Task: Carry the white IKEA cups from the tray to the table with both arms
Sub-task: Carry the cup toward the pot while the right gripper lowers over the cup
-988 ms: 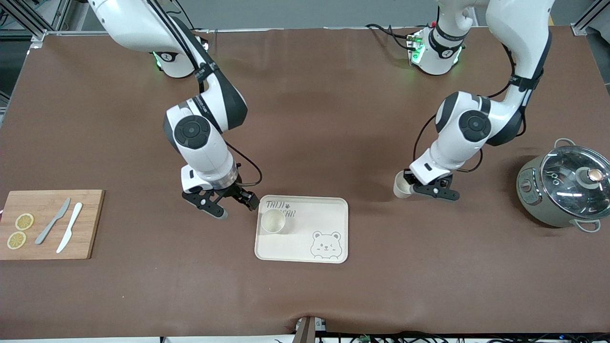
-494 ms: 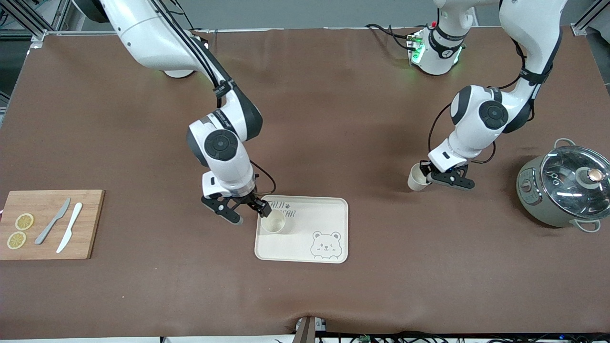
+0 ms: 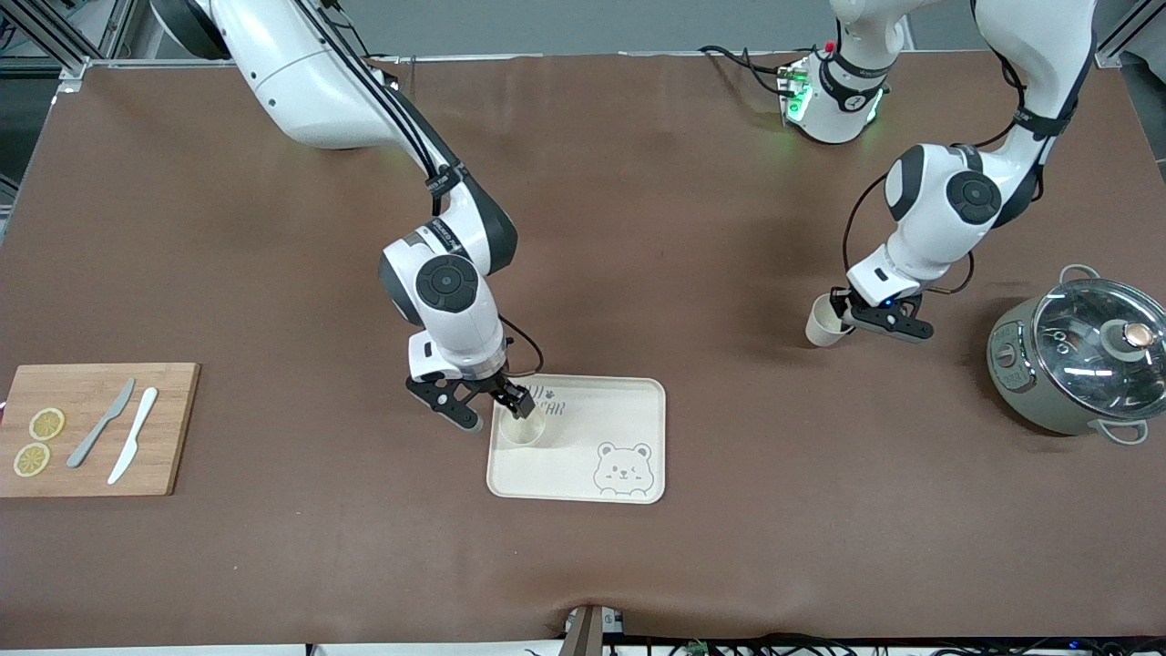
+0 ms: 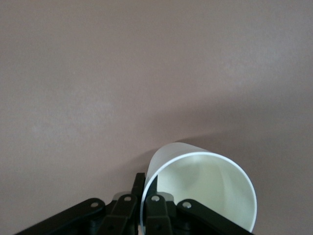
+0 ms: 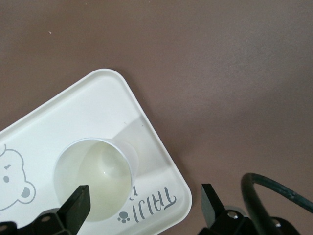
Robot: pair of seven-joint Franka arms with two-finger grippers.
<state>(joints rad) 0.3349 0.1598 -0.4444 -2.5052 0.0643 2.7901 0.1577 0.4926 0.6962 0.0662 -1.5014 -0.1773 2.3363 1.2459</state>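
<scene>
On the brown worktop [image 3: 638, 228] lay a cream rectangular tray with a bear printed on it [image 3: 629, 483]. One small cream-white tapered cup without a handle [image 3: 522, 427] stood upright in the tray, in the corner toward the right arm's end and farther from the front camera, partly covering the printed lettering there. The right gripper [image 3: 487, 410] hung low at that corner, its black fingers [image 5: 77, 205] spread wide apart, one above the cup's rim and the other over the bare worktop just outside the tray's edge; they held nothing.

The second cream-white tapered cup [image 3: 824, 321] was up in the air over bare worktop, well apart from the tray and toward the left arm's end. The left gripper [image 3: 865, 317] had its fingers [image 4: 155, 208] clamped on that cup's rim, one inside the wall and one outside, and the cup hung tilted with its mouth turned partly sideways. In the left wrist view its pale inside showed plainly against the brown surface.

Near the left arm's end sat a grey-green round cooking pot with a glass lid [image 3: 1075, 360]. At the right arm's end lay a wooden cutting board [image 3: 173, 446] carrying a grey knife [image 3: 100, 424], a white knife [image 3: 133, 435] and two lemon slices [image 3: 38, 441].
</scene>
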